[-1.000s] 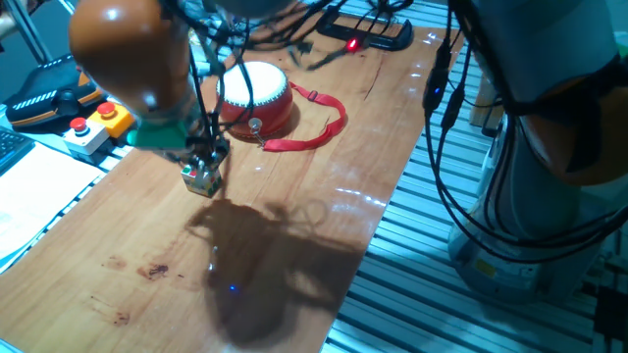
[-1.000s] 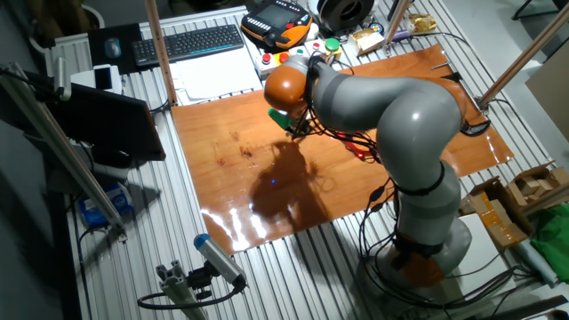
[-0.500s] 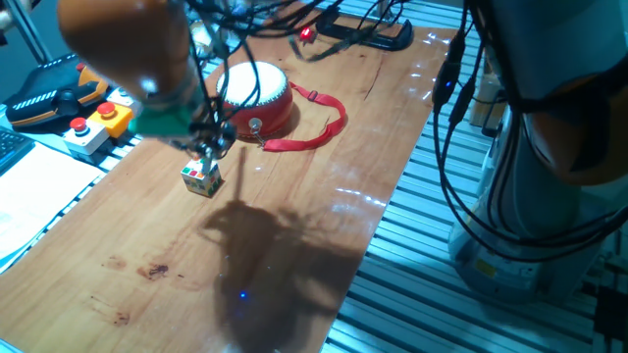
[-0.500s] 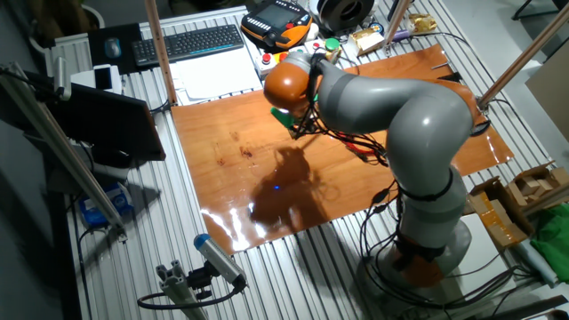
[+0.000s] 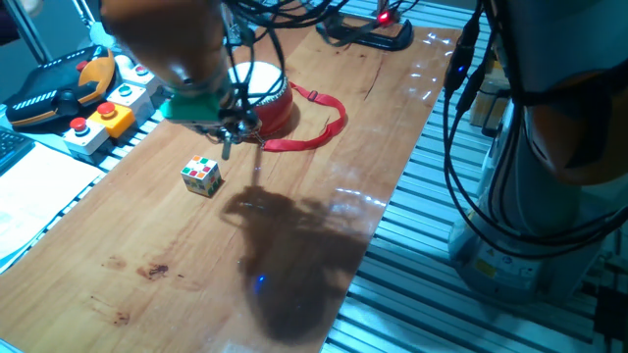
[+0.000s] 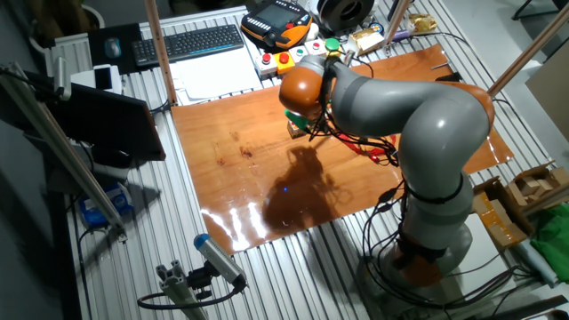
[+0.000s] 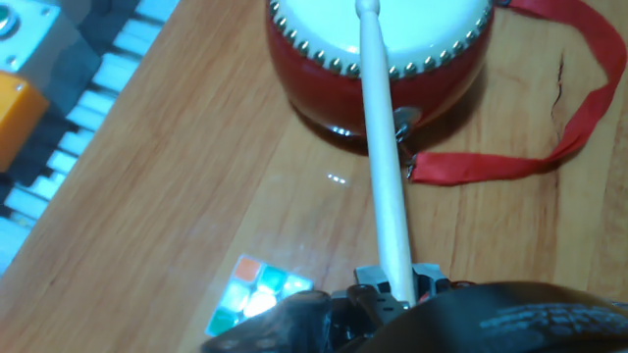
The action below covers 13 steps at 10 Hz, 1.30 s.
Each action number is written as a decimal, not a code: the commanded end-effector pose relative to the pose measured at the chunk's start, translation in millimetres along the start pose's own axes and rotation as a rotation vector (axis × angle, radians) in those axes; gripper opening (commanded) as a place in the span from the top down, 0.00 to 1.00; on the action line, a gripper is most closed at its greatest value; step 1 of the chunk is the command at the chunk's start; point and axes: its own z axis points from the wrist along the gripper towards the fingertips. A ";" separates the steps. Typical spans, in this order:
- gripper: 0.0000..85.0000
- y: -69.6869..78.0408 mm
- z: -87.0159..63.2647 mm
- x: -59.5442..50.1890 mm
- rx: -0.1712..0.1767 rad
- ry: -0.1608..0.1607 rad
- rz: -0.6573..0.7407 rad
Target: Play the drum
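- The drum (image 7: 378, 54) sits at the far end of the wooden table (image 5: 294, 255), near the control boxes; in the hand view its white skin (image 7: 378, 22) faces up, ringed by metal studs, above a red shell.
- The red strap (image 5: 312, 126) is trailed from the drum's side across the table in a loop; it lies clear of the skin.
- A pale wooden drumstick (image 7: 385, 167) is seen in the hand view running from the gripper (image 7: 392, 284) up over the drum's near rim, its rounded tip over the white skin. Whether the tip is touching the skin or held just above it cannot be told from these views.
- The fingers are closed on the butt end of the drumstick; the grip point is at the very bottom of the hand view and partly hidden by the hand's dark housing.
- The multicoloured cube (image 5: 200, 176) lies on the table beside the gripper, apart from the drum; it is not part of the step.
- Step in hand, as judged: the stroke on the skin.
  - The tip should be kept over the middle of the skin, not over the studded rim, so that skin and not metal is struck.
  - A short, light tap with a prompt lift is advised; the drum looks small and light and may slide or tip under a hard press.
  - The grip on the stick should be kept firm, since a long lever held at one end could pivot between the fingers on impact.
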 end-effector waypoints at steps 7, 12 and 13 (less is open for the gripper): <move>0.99 4.1 -16.8 9.4 0.024 0.029 -0.011; 0.99 6.7 -19.3 12.5 0.007 0.075 -0.036; 0.99 6.7 -19.3 12.5 0.007 0.088 -0.036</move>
